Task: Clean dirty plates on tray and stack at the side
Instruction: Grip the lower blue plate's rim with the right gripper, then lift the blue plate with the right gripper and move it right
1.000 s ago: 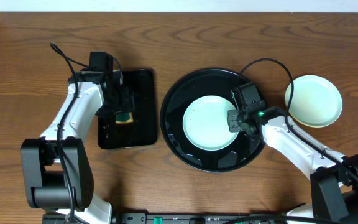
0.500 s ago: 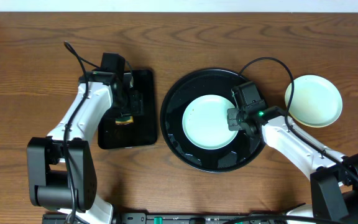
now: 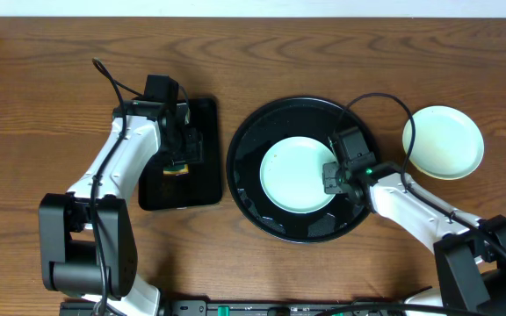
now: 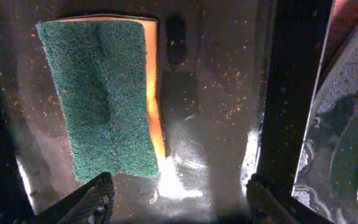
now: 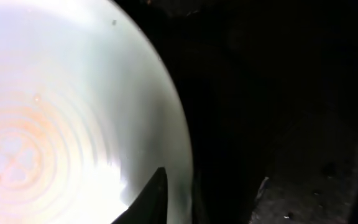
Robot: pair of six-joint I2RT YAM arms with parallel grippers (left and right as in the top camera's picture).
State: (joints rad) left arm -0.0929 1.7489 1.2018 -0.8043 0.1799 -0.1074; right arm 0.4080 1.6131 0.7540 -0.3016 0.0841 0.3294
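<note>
**Plate [image 3: 295, 173] on tray [image 3: 246, 206], right gripper [image 3: 330, 171] at its rim**

Whether its jaws gripped could not be told. Its arm reached in from lower right. The left gripper [image 4: 179, 193] hung wide, empty, above the sponge [image 4: 101, 93].

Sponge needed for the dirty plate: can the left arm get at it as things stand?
Probably yes: the left pincer hangs open over the sponge, which lies bare in the rectangular tray with nothing between.

Plate [image 3: 297, 173] on round tray [image 3: 246, 195]; second plate [image 3: 443, 141] right; sponge tray [image 3: 202, 123] left.
</note>
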